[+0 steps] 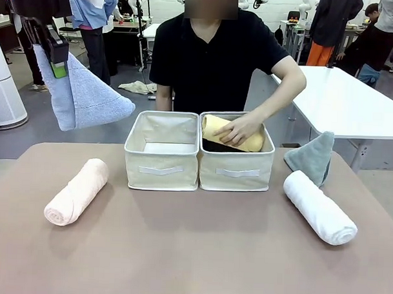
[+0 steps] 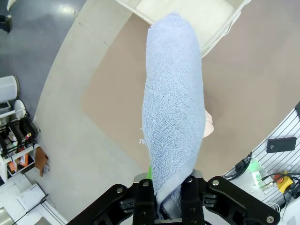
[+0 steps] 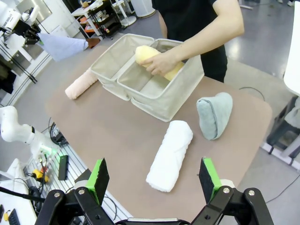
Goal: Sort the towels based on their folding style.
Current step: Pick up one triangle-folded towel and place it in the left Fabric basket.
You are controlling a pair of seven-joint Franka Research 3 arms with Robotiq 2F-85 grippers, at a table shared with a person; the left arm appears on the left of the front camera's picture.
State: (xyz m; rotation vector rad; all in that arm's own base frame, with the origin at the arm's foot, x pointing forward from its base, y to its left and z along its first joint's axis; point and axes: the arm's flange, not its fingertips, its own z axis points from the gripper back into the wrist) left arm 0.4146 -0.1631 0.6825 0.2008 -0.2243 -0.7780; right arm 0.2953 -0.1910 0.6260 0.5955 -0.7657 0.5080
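Left jaws clenched on one corner of the light blue towel (image 2: 173, 108), terry bunched between the pads. The triangle hangs free from that grip with its broad end lowest, high above the counter (image 1: 193, 250) and off to the left of the left basket (image 1: 160, 162). Right jaws released, spread wide with nothing between them, held up over the near right part of the counter with the white rolled towel (image 3: 169, 154) below them. Left basket looks empty. In the right basket (image 1: 236, 171) the person's hand (image 1: 239, 129) is pressing the yellow rolled towel (image 1: 216, 127) down onto something dark. The pink rolled towel (image 1: 77, 191) lies on the counter left of the baskets; the white roll and the grey-teal folded towel (image 1: 312, 156) lie to the right, close together. Judgement: rolls are going right, so the blue triangle belongs in the left basket, and the step in hand is the carry and drop. To do it well, travel slowly, since a corner grip lets the cloth swing; centre it over the left basket's opening; lower until the broad end rests on the basket floor before letting go, so the fold does not fall open. Keep to the side away from the person's hand.
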